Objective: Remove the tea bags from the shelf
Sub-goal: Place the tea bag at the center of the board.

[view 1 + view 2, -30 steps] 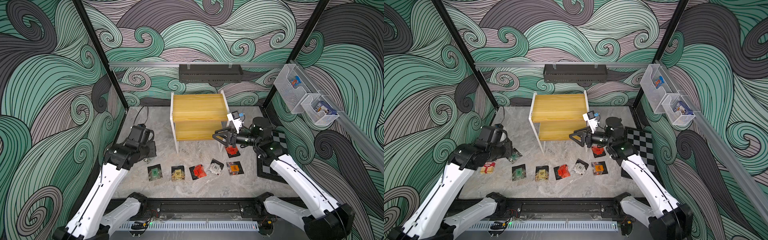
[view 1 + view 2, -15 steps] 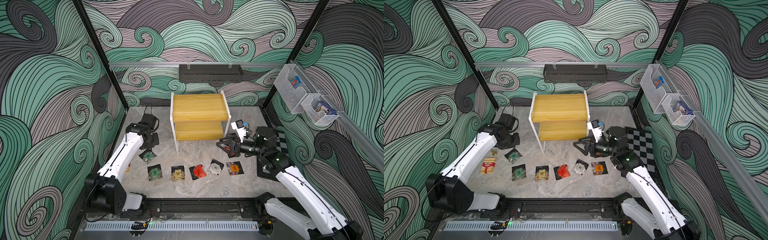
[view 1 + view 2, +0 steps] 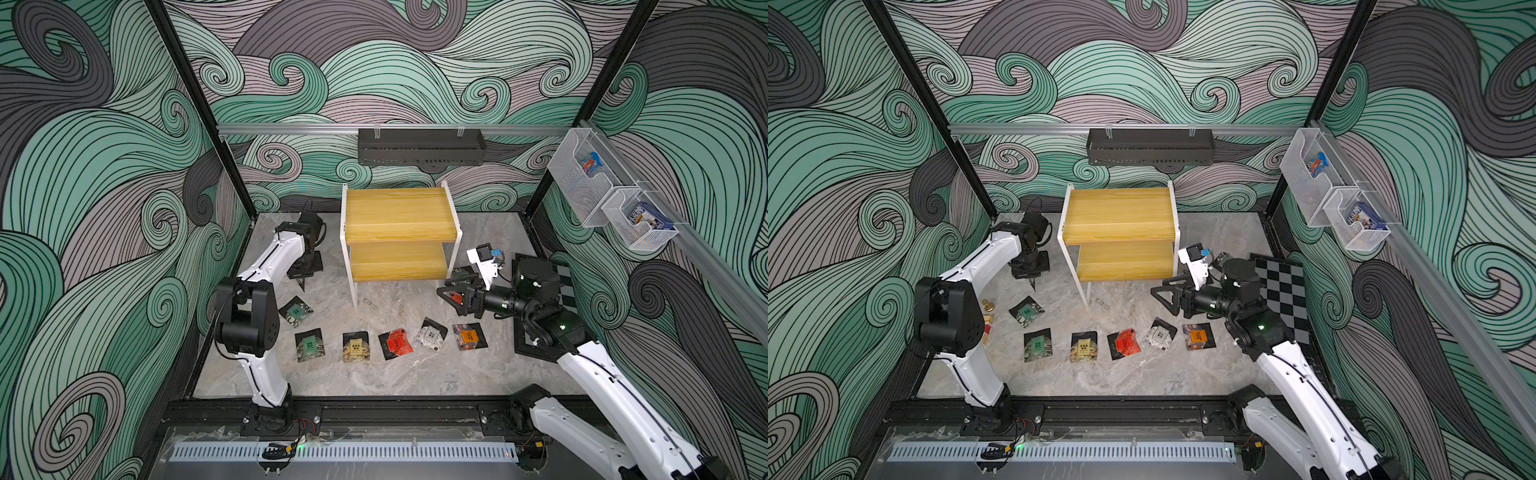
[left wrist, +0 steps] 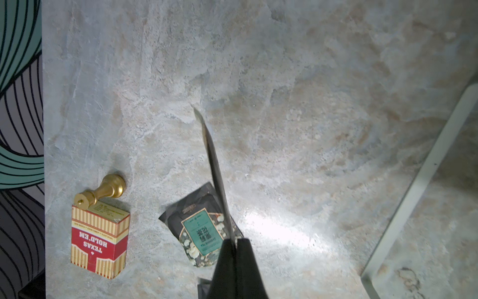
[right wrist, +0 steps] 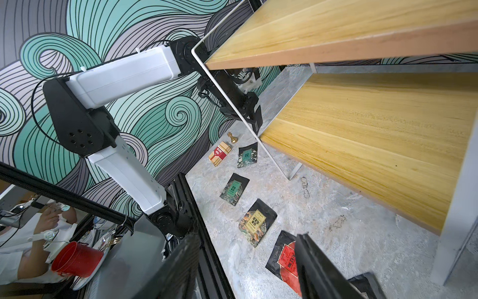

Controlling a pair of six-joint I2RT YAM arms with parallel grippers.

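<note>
left gripper [image 4: 234, 243] clamped on thin black tea sachet [image 4: 212, 160], hanging edge-down over grey marble desk [image 3: 415, 374], left of yellow two-tier shelf [image 3: 399, 216]. right gripper [image 3: 1165, 293] part-open, empty, nearer the shelf.

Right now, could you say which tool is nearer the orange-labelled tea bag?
Right. The right tool hovers just behind the orange-labelled tea bag; the left tool is far off, left of the shelf.
</note>
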